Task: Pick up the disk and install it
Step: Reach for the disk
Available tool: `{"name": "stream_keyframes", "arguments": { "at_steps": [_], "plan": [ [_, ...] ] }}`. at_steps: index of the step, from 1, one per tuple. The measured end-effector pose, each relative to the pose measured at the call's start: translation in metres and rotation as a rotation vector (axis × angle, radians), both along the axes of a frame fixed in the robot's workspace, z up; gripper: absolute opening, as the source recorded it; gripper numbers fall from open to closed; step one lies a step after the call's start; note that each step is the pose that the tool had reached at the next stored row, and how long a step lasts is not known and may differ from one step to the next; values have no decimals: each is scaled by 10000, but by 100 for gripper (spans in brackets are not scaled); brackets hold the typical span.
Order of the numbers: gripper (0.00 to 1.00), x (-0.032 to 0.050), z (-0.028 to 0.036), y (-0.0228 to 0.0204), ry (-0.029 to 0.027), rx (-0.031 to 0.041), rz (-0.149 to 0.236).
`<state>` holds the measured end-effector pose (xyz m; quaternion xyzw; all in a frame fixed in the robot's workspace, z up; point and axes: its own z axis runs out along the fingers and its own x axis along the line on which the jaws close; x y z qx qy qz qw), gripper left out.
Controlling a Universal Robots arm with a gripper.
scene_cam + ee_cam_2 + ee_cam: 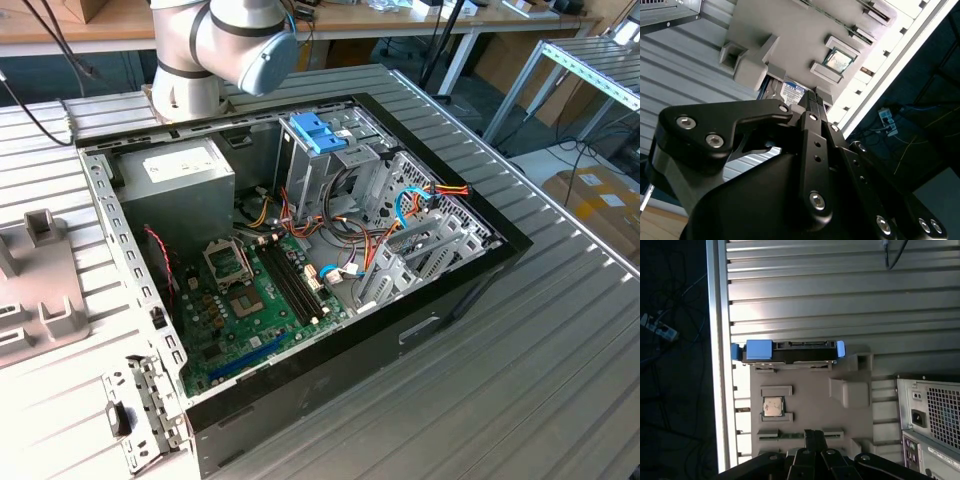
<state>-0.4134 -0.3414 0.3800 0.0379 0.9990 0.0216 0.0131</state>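
Note:
The disk (790,351), a dark drive with bright blue rails and tabs, stands on edge in a slot at the far end of a grey fixture plate (805,400) in the first wrist view. Its labelled face (791,92) peeks out past the gripper in the second wrist view. My gripper (813,434) hangs high over the plate's middle, near the disk, with its black fingertips pressed together and nothing between them. In the second wrist view the gripper (814,98) points toward the disk.
An open computer case (480,262) lies on the ribbed metal table, with a grey power supply box (175,175) and a light-blue clip (318,130) on its drive cage. A processor chip (773,406) sits on the plate. The table edge (720,365) runs beside the plate.

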Motion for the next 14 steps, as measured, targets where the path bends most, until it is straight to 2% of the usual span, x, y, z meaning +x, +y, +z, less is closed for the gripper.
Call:
{"name": "stream_keyframes", "arguments": {
  "at_steps": [8, 14],
  "plan": [
    [11, -6, -17, 111, -1, 0, -1],
    [11, -9, -29, 174, -1, 0, -1]
  ]
}}
